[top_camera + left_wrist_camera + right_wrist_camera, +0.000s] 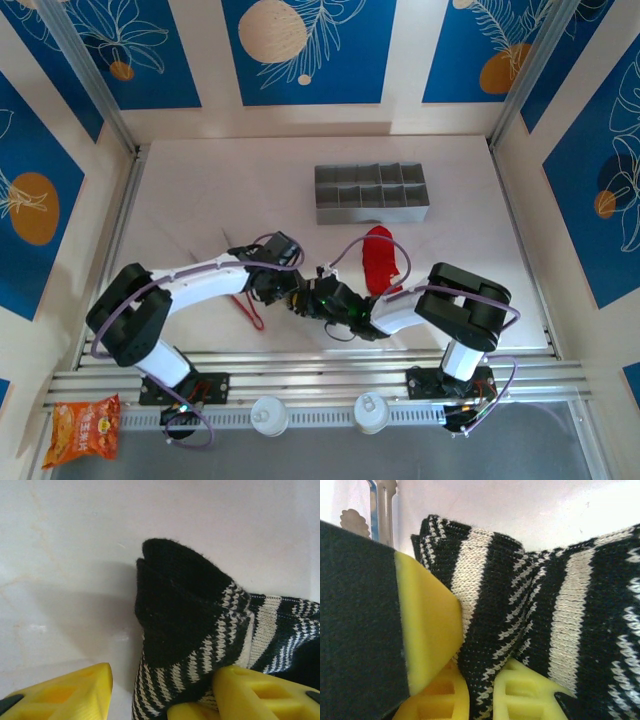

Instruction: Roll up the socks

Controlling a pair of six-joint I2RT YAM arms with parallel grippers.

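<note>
The black sock with grey-white stripes (pixel 200 630) lies bunched on the white table between both grippers. My right gripper (pixel 480 690) is shut on a fold of this sock (pixel 520 605), fabric pinched between its yellow fingers (pixel 532 695). My left gripper (pixel 162 680) is open around the sock's black toe end: its right finger (pixel 260 695) touches the fabric, while its left finger (pixel 65 695) stands apart from it. In the top view the left gripper (pixel 288 288) and the right gripper (pixel 320 298) meet at the table's near middle. The red sock (pixel 381 258) lies flat just to their right.
A grey compartment tray (pixel 372 193) stands behind the socks. Red-handled tongs (pixel 250 308) lie under the left forearm. An orange snack bag (pixel 85 427) lies off the table at the near left. Two white caps (pixel 269 414) sit on the front rail.
</note>
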